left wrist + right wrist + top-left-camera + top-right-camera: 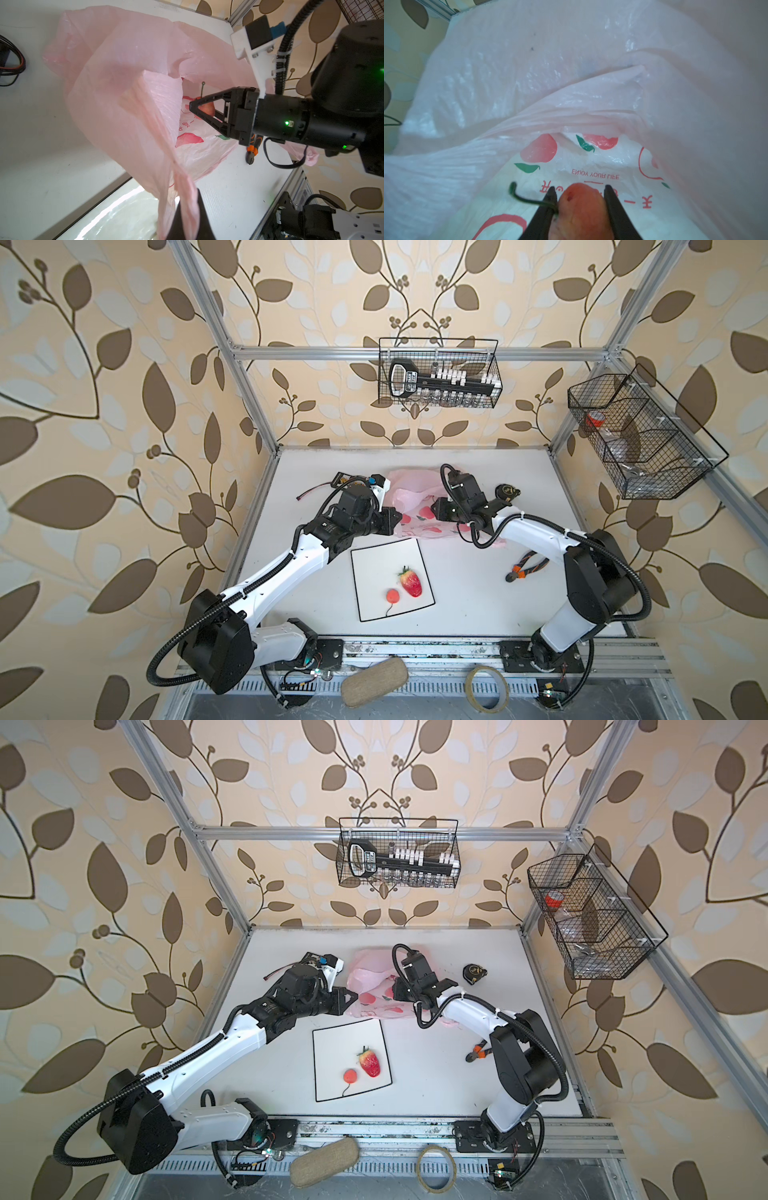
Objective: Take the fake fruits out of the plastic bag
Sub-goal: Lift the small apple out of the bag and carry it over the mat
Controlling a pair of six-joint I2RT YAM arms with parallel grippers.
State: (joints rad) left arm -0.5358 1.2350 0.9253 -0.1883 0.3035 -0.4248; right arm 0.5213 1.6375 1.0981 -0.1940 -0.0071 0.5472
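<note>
The pink plastic bag [409,493] [370,969] lies at the back middle of the table. My left gripper [397,517] [190,216] is shut on a bunched strip of the bag's edge [182,187] and holds the mouth up. My right gripper [580,187] [192,105] reaches inside the bag, shut on an orange-red fake fruit [581,209] with a green stem [527,200]. A red strawberry [410,581] [369,1062] and a small orange-red stemmed ball [392,595] [350,1075] lie on the white black-edged mat [374,568]. Whatever else the bag holds is hidden.
Orange-handled pliers [525,566] lie to the right near my right arm. A black tape measure [508,490] sits behind them, and a black device with cables [345,480] at the back left. Two wire baskets [438,373] [640,435] hang on the frame.
</note>
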